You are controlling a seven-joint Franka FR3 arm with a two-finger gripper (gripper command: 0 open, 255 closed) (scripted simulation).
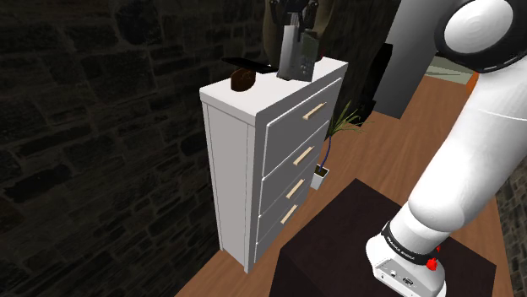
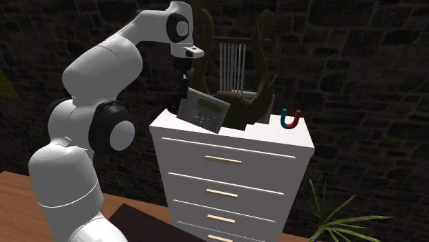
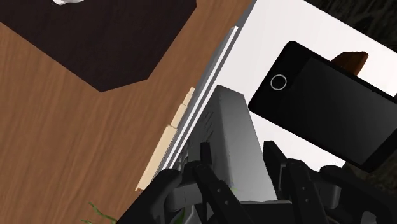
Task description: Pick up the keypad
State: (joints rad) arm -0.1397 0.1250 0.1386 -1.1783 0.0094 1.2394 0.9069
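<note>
In the frame's upper middle, two black fingers (image 3: pixel 206 159) pinch one grey keypad (image 2: pixel 204 110), tilted above a four-drawer dresser (image 2: pixel 234 180); one black phone (image 3: pixel 324 108) and one horseshoe magnet (image 2: pixel 291 120) rest on top.

Your arm (image 2: pixel 103 75) climbs from 7 o'clock in the second exterior view, bends at the elbow, and reaches across toward 12 o'clock. There the wrist (image 2: pixel 180 29) turns the hand down toward 6 o'clock. Your gripper (image 2: pixel 185 88) hangs below it, and its black fingers (image 3: pixel 207 160) clasp the grey keypad (image 3: pixel 235 137) between them by one end. In the shoulder view the white links run from 5 o'clock up to 1 o'clock.
</note>
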